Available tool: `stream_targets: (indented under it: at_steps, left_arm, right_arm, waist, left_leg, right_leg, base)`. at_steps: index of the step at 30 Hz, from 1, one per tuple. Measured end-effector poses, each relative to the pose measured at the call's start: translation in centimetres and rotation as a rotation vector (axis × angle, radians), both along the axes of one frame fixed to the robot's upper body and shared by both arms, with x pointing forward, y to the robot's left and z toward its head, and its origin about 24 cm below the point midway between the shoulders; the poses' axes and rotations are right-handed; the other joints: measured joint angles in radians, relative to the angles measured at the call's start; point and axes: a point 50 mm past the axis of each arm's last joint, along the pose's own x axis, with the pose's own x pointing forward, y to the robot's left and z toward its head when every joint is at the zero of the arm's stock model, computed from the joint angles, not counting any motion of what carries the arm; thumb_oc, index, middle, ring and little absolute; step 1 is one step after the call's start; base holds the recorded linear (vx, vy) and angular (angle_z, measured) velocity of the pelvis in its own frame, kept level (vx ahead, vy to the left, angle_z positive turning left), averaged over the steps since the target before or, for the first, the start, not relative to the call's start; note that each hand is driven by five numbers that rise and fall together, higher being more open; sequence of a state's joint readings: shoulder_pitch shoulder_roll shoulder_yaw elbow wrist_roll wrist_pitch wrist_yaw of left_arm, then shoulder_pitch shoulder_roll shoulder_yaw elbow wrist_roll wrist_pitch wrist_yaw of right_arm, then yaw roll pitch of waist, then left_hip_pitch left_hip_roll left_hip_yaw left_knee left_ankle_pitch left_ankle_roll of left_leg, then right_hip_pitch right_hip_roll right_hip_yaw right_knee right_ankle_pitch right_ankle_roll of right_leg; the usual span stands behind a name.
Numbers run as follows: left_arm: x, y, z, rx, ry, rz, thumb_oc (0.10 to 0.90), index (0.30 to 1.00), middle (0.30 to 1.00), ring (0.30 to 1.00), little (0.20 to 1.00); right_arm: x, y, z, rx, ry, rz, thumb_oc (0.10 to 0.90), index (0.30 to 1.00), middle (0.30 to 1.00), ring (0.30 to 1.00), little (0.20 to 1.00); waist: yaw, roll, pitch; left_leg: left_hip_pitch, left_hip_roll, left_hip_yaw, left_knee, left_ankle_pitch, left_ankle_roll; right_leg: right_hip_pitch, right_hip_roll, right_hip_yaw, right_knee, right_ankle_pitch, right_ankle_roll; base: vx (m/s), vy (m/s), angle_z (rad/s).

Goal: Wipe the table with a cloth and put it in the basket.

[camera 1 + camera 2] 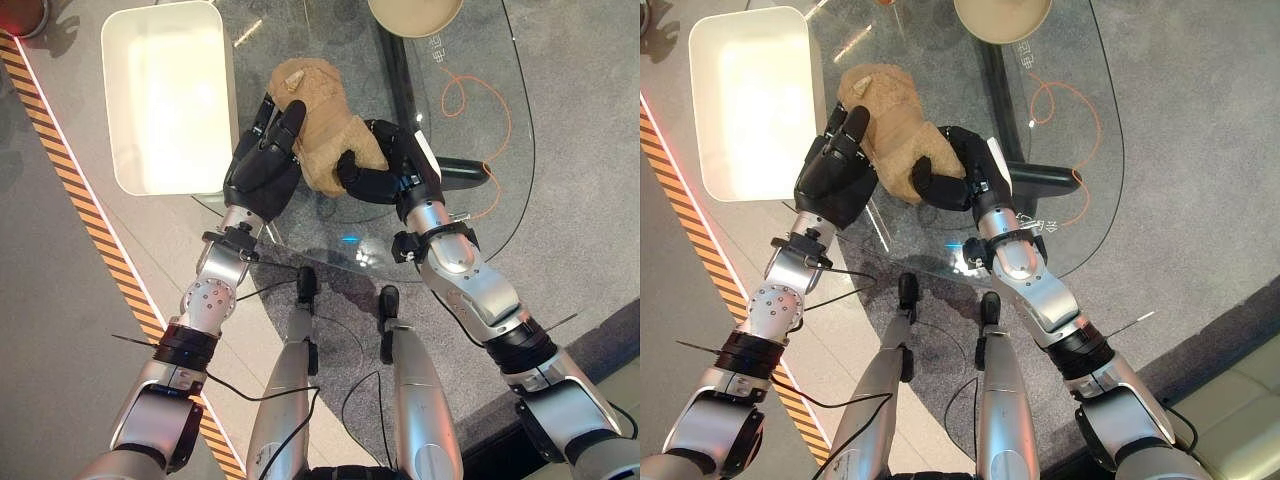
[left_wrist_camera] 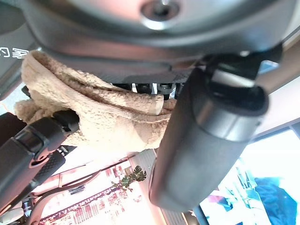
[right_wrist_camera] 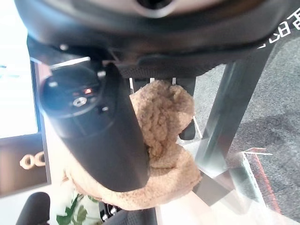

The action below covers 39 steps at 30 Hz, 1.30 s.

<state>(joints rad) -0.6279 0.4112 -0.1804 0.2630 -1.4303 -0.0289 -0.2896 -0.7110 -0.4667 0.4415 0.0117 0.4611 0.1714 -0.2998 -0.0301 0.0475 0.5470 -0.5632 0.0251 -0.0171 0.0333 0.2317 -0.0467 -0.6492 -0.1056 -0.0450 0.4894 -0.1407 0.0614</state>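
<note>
A tan fluffy cloth [image 1: 320,110] is held bunched above the glass table [image 1: 470,200], to the right of a white rectangular basket [image 1: 108,100]. My left hand [image 1: 262,165] is open against the cloth's left side, its thumb laid up over the fabric. My right hand [image 1: 385,165] holds the cloth's near right end with its fingers curled into it. In the left wrist view the cloth [image 2: 103,117] sits between thumb and fingers. The right wrist view has the cloth [image 3: 164,122] bunched behind the thumb.
A round beige bowl-like object [image 1: 415,15] stands at the table's far edge. Through the glass I see the table's dark base [image 1: 460,175] and an orange cord [image 1: 470,95] on the floor. Orange-striped tape [image 1: 90,210] runs along the floor at left.
</note>
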Motion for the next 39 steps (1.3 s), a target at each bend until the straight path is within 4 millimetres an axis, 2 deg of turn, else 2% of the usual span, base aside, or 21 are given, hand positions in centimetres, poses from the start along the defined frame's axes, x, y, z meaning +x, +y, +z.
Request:
stream_targets:
  at_steps: [18,19,24,32,39]
  left_arm:
    - [0.1,0.3,-0.2,0.020,0.007,0.007,0.800,0.900,0.900,0.900,0.900]
    - [0.1,0.3,-0.2,0.026,0.005,0.011,0.100,0.300,0.300,0.300,0.200]
    - [0.2,0.6,-0.3,0.048,-0.003,0.041,0.100,0.300,0.300,0.300,0.200]
    - [0.4,1.5,-0.5,0.042,0.019,0.116,0.100,0.300,0.300,0.300,0.200]
    - [0.4,1.5,-0.4,0.034,0.008,0.129,0.100,0.300,0.300,0.300,0.200]
  right_arm:
    - [0.2,-0.3,0.7,-0.112,-0.012,0.056,0.100,0.300,0.300,0.300,0.200]
    - [0.2,-0.3,0.7,-0.113,-0.011,0.055,0.100,0.300,0.300,0.300,0.200]
    - [0.2,-0.1,0.7,-0.122,-0.009,0.075,0.100,0.300,0.300,0.300,0.200]
    - [-0.6,1.6,0.3,-0.168,-0.015,0.183,0.100,0.300,0.300,0.300,0.200]
    - [-0.6,1.8,0.4,-0.167,-0.020,0.190,0.100,0.300,0.300,0.300,0.200]
  waist:
    - [0.004,0.000,0.000]
    - [0.005,0.000,0.000]
    - [0.008,0.000,0.000]
    - [0.007,0.000,0.000]
    - [0.016,0.000,0.000]
  left_leg:
    - [0.003,0.001,-0.002,0.002,0.002,-0.002]
    - [0.003,0.001,-0.002,0.002,0.002,-0.002]
    - [0.003,0.001,-0.002,0.002,0.002,-0.002]
    - [0.002,0.001,-0.003,0.000,0.002,-0.002]
    - [-0.002,0.001,-0.003,0.000,0.001,-0.002]
  right_leg:
    - [0.003,0.001,-0.001,0.002,0.001,0.000]
    - [0.003,0.001,-0.001,0.002,0.001,0.000]
    - [0.003,0.001,-0.001,0.002,0.001,0.000]
    - [0.003,0.001,-0.001,-0.001,0.001,0.000]
    - [-0.001,0.001,-0.002,-0.001,0.001,0.000]
  base:
    - [0.00,0.000,0.00]
    - [0.00,0.000,0.00]
    - [0.00,0.000,0.00]
    - [0.00,0.000,0.00]
    - [0.00,0.000,0.00]
